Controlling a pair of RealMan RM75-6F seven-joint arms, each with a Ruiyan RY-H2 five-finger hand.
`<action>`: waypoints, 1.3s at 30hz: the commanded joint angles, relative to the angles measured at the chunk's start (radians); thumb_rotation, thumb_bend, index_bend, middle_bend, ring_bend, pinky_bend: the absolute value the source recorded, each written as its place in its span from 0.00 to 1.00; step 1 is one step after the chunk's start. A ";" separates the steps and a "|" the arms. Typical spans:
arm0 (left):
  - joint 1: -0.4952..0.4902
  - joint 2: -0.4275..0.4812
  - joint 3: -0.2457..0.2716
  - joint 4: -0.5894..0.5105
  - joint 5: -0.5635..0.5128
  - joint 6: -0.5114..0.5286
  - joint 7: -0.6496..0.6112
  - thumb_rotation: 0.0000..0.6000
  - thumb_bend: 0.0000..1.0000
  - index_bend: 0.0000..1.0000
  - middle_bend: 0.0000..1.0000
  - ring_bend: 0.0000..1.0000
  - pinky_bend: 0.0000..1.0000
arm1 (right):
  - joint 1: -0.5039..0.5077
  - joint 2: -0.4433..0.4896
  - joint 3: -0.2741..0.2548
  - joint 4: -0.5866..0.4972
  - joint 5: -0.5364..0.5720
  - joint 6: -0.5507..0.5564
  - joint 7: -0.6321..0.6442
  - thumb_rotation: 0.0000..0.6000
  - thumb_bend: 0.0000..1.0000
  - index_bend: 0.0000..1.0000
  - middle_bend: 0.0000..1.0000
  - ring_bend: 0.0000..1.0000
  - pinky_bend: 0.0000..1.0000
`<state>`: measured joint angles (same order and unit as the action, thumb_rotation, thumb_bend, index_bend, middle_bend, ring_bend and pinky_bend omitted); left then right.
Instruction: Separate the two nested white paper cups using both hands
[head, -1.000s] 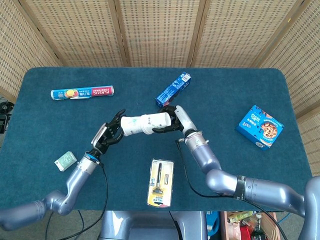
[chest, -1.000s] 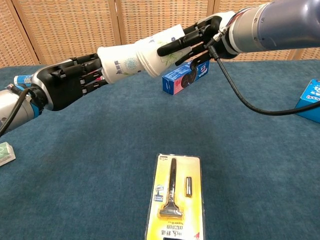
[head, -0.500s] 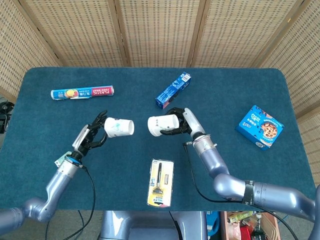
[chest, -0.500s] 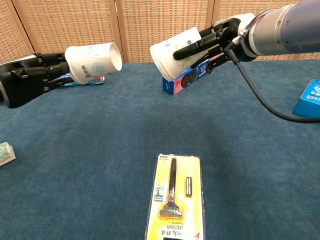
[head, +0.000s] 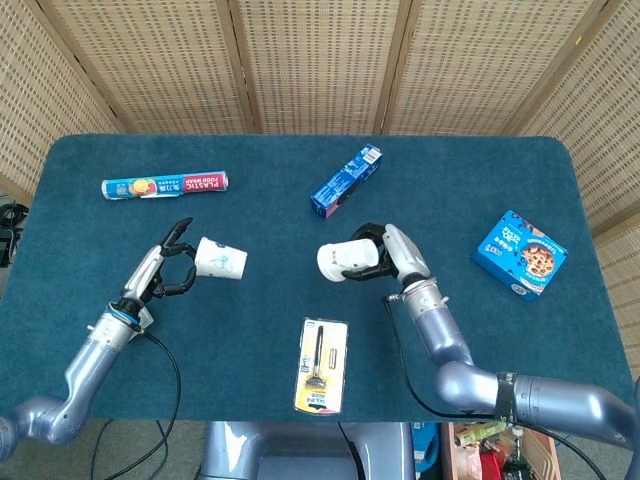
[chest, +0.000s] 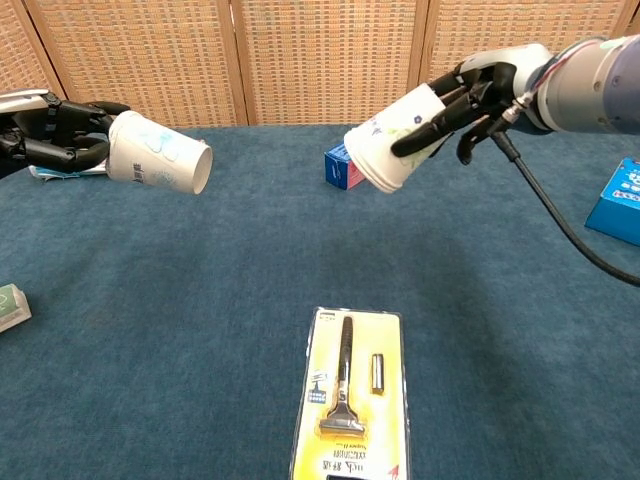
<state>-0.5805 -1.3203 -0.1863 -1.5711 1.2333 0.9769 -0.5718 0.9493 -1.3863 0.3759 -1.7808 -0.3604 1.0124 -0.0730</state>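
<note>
The two white paper cups are apart, each held in the air on its side. My left hand (head: 165, 266) (chest: 55, 135) grips one cup (head: 221, 260) (chest: 158, 153) by its base, its mouth facing right. My right hand (head: 385, 251) (chest: 480, 90) holds the other cup (head: 345, 259) (chest: 398, 138), its wide end pointing left and slightly down. A wide gap of blue table lies between the cups.
A razor in a yellow blister pack (head: 321, 364) (chest: 348, 393) lies at the front centre. A blue box (head: 346, 179) (chest: 343, 166) lies behind the cups, a food-wrap roll (head: 164, 185) at back left, a cookie box (head: 519, 253) at right, a small green packet (chest: 8, 305) at the left edge.
The nested cups have come apart. My left hand carried one cup left, my right hand carried the other right, and both cups have dropped lower.
</note>
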 joint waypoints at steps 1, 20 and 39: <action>-0.050 0.084 -0.006 -0.113 -0.140 -0.030 0.330 1.00 0.42 0.66 0.00 0.00 0.00 | -0.003 -0.024 -0.062 0.015 -0.052 0.079 -0.092 1.00 0.25 0.79 0.65 0.51 0.72; -0.102 0.142 0.042 -0.263 -0.354 0.060 0.851 1.00 0.42 0.23 0.00 0.00 0.00 | -0.094 -0.049 -0.174 0.029 -0.244 0.226 -0.284 1.00 0.25 0.66 0.35 0.22 0.45; 0.091 0.201 0.135 -0.362 -0.105 0.262 0.768 1.00 0.36 0.00 0.00 0.00 0.00 | -0.243 0.043 -0.273 -0.084 -0.464 0.233 -0.286 1.00 0.12 0.17 0.00 0.00 0.00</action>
<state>-0.5188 -1.1332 -0.0734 -1.9161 1.0957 1.2123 0.2057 0.7259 -1.3508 0.1195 -1.8545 -0.7922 1.2351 -0.3586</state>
